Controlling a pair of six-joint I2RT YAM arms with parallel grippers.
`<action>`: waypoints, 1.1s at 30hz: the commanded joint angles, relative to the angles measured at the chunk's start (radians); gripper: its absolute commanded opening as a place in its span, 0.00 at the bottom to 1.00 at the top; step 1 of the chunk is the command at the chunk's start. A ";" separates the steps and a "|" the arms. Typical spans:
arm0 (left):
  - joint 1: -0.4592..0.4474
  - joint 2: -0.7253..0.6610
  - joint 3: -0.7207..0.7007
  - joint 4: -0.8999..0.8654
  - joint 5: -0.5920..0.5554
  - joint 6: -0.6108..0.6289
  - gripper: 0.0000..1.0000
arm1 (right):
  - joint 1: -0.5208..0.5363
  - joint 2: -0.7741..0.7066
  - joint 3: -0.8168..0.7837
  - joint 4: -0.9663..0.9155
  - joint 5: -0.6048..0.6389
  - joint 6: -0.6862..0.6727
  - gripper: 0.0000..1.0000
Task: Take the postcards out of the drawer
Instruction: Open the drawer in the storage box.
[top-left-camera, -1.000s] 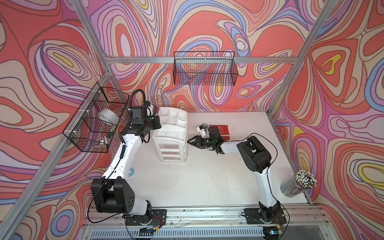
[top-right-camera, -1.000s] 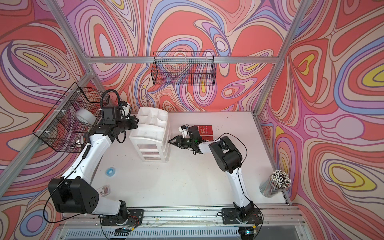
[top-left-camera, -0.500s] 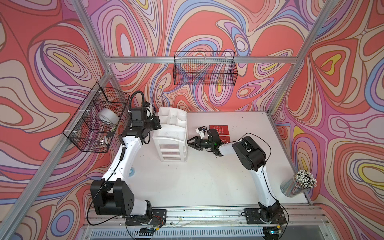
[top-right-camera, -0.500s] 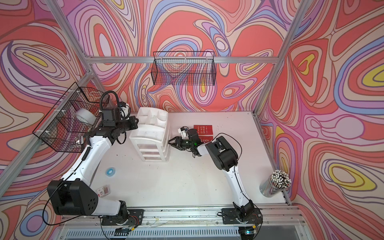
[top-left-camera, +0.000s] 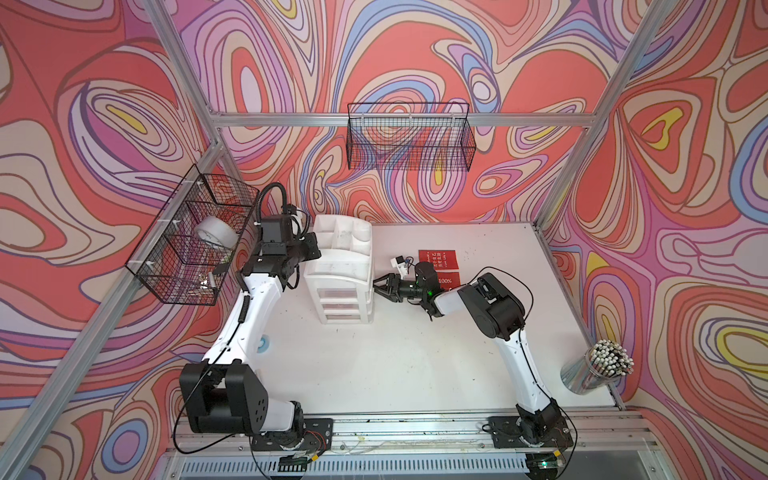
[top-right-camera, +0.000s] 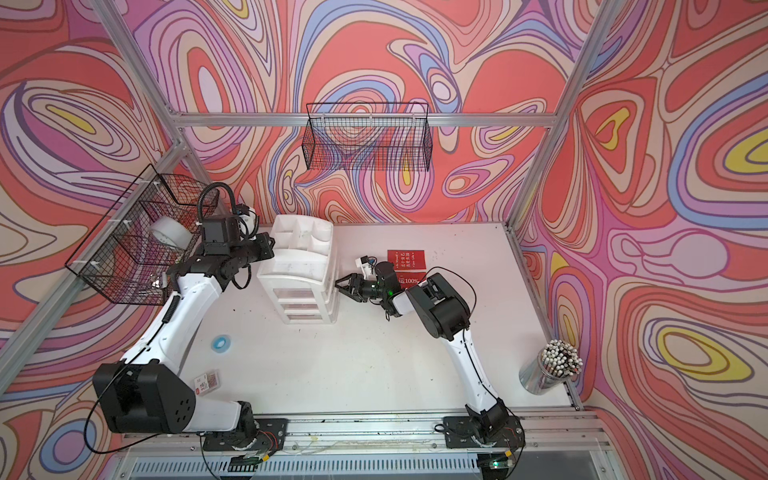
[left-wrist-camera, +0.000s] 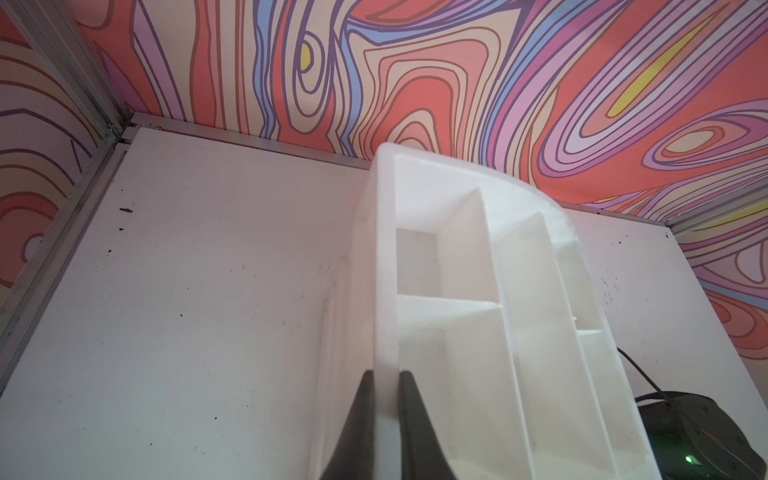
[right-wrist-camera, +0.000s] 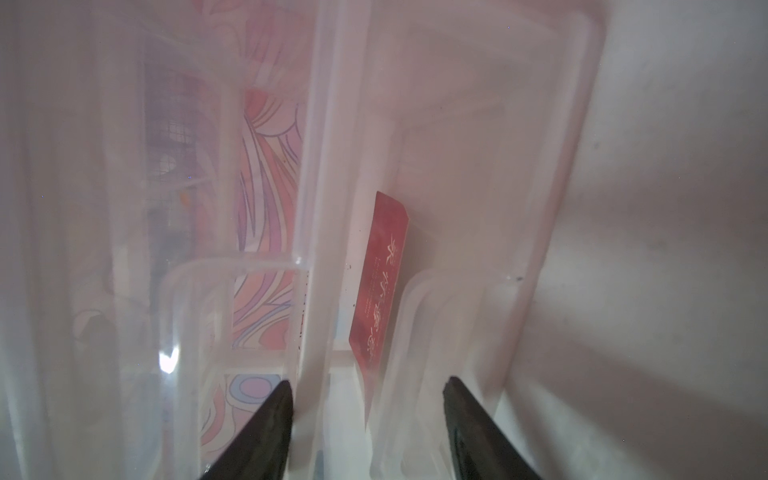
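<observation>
Drawer unit (top-left-camera: 338, 266): one, with three drawer fronts (top-left-camera: 344, 306) stacked on its face.

Postcards: three. Two postcards (top-left-camera: 436, 259) (top-left-camera: 446, 281) lie on the table (top-left-camera: 415, 357) beside the drawer unit, on its right-arm side. One postcard (right-wrist-camera: 380, 278) is inside the drawer unit.

Wire baskets: two. One (top-left-camera: 409, 137) hangs on the wall behind the drawer unit and one (top-left-camera: 178, 282) at its left-arm side.

White roll (top-left-camera: 216, 235): one, in the basket at the left-arm side.

Blue ring (top-right-camera: 220, 343): one, in front of the drawer unit.

Metal cup (top-left-camera: 582, 376) of sticks: one, well apart from the drawer unit.

Robot arms (top-left-camera: 249, 316) (top-left-camera: 519, 357): two.
</observation>
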 joint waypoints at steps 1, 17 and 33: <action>-0.007 0.017 -0.037 -0.085 0.009 -0.008 0.00 | 0.043 0.025 0.001 0.101 -0.019 0.052 0.59; -0.007 0.017 -0.037 -0.091 0.001 -0.005 0.00 | 0.044 0.067 -0.028 0.422 -0.027 0.254 0.57; -0.007 0.014 -0.034 -0.105 -0.023 0.008 0.00 | 0.018 0.070 -0.046 0.600 -0.004 0.315 0.57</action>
